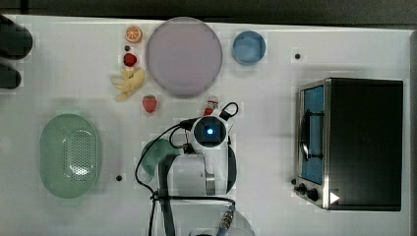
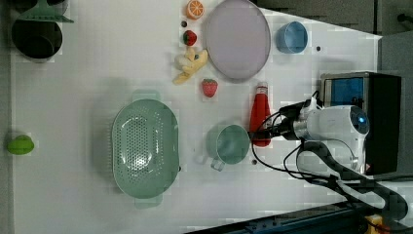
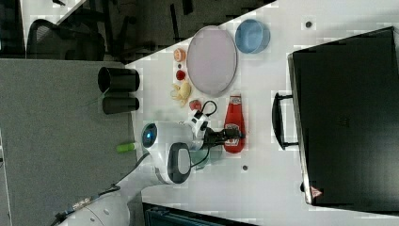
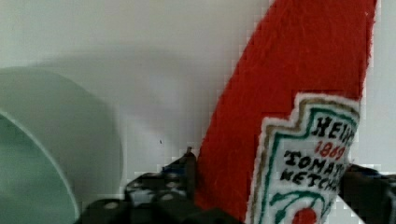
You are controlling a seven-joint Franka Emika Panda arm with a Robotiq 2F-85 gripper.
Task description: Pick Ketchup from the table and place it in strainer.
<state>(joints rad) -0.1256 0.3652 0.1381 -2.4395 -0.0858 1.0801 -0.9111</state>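
One Ketchup [image 2: 260,113] bottle, red with a white label, lies flat on the white table [image 2: 73,97] beside the green cup [image 2: 232,144]. Gripper [image 4: 275,186] straddles its lower body, one dark finger at each side; whether the jaws are pressing it or loose, I cannot tell. One mint oval strainer [image 2: 144,147], perforated bottom, sits beyond the cup. Two strawberries [image 2: 210,87], one round lilac plate [image 2: 236,39], one blue bowl [image 2: 291,37].

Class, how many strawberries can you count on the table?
2. One strawberry lies between the orange slice and the banana; the other strawberry lies just below the plate in the top view.
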